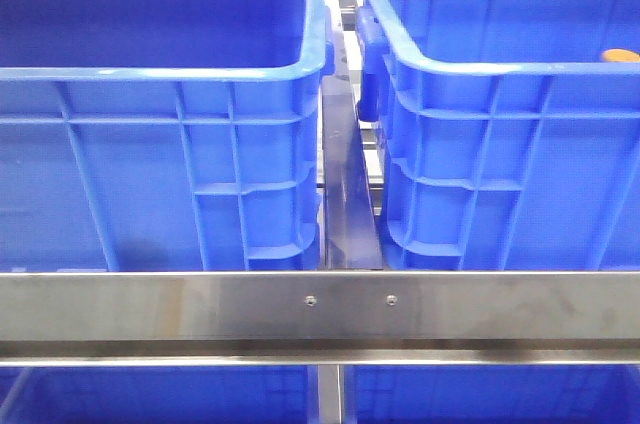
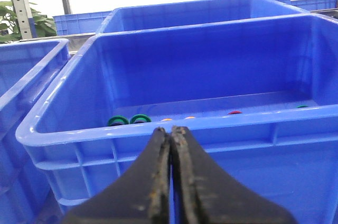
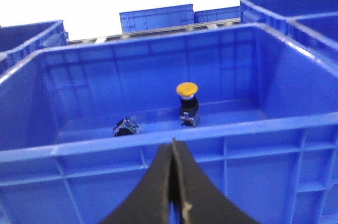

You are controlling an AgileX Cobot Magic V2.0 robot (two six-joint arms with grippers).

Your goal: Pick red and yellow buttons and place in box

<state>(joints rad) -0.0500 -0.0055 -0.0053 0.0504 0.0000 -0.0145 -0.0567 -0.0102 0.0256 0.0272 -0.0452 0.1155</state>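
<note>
Left wrist view shows the left gripper (image 2: 170, 131) at the bottom centre of the frame, its two dark fingers (image 2: 158, 182) pressed together along their length with nothing between them. It sits just outside the near wall of a blue crate (image 2: 174, 129), tips level with the rim. Over that rim, along the crate floor, peek two green rings (image 2: 129, 120) at lower left, small orange or yellow tops (image 2: 167, 120) near centre, and a red button (image 2: 234, 112) to the right; most of each is hidden by the wall. A plant (image 2: 26, 20) shows at the upper left.

Right wrist view has the right gripper (image 3: 172, 142) likewise at the bottom centre, fingers (image 3: 158, 187) closed against each other and empty, pointing at the near wall of another blue crate (image 3: 158, 145). Inside, at the frame's centre, a yellow button (image 3: 187, 102) stands upright on its black base, and a small dark and silver part (image 3: 125, 127) lies to its left, too small to identify.

Front view shows neither arm: two blue crates behind a steel rail (image 1: 320, 306), with an orange sliver (image 1: 620, 55) at the right edge, cut off.
</note>
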